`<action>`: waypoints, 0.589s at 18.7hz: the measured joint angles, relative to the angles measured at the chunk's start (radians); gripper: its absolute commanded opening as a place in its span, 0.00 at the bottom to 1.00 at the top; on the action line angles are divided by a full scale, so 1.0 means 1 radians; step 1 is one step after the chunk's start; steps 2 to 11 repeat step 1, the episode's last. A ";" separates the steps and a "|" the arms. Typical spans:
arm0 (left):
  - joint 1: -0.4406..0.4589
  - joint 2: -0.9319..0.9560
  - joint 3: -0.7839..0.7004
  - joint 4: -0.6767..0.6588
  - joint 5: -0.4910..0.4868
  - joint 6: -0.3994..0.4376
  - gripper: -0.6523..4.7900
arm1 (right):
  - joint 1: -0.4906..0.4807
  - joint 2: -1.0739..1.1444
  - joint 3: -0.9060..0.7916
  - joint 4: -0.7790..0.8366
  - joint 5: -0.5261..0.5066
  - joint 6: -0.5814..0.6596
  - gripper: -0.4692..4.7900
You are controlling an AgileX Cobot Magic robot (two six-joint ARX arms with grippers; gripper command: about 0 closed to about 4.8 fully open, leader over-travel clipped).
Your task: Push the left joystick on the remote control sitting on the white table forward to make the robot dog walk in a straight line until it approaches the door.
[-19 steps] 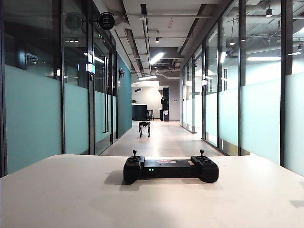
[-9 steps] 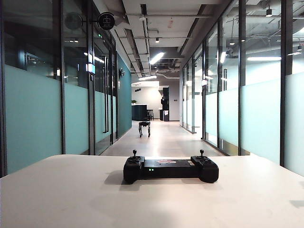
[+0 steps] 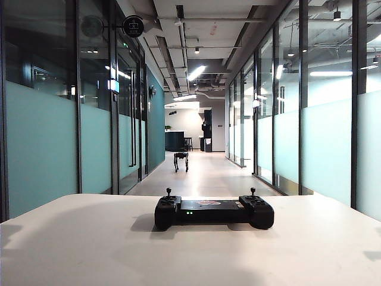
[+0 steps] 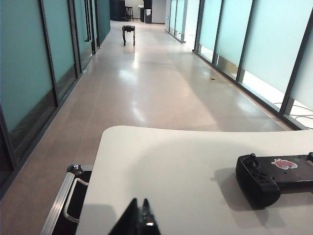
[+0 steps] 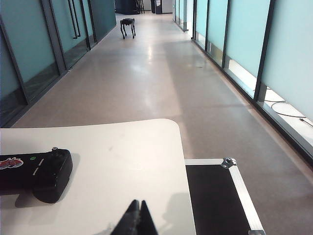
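A red-and-white sticker (image 4: 284, 163) is seen on the remote (image 3: 214, 211), its print unreadable; the remote lies mid-table (image 3: 71, 250). The left joystick (image 3: 168, 193) stands untouched. The dog (image 3: 181, 161) is small, far down the corridor. Both grippers, left (image 4: 139, 215) and right (image 5: 138, 215), are pressed together, empty, cut off by the frame.

Long corridor, frosted teal glass partition walls (image 3: 41, 149) in dark metal frames on both sides, clear glass above the frosting. Glossy beige polished floor (image 4: 161, 88) reflecting the lights. Open exposed ceiling with grey ducts and pipes (image 3: 178, 36), linear strip lights (image 3: 197, 72) running down the middle. Round black hanging sign (image 3: 133, 25) on the left wall. Far end: bright white wall, dark counter (image 3: 174, 140) with black bar stools (image 3: 188, 143). Black flight case with aluminium edging (image 5: 220, 196) on the floor just beside the table; loose cables (image 5: 288, 115) along the right-hand glass.
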 measured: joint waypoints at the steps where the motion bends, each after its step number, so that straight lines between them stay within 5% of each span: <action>1: 0.000 0.000 0.000 0.000 0.000 0.000 0.11 | 0.000 0.000 0.000 0.000 0.000 0.000 0.08; 11: 0.000 0.000 0.000 0.000 0.000 0.000 0.11 | 0.000 0.000 0.000 0.000 0.000 0.000 0.08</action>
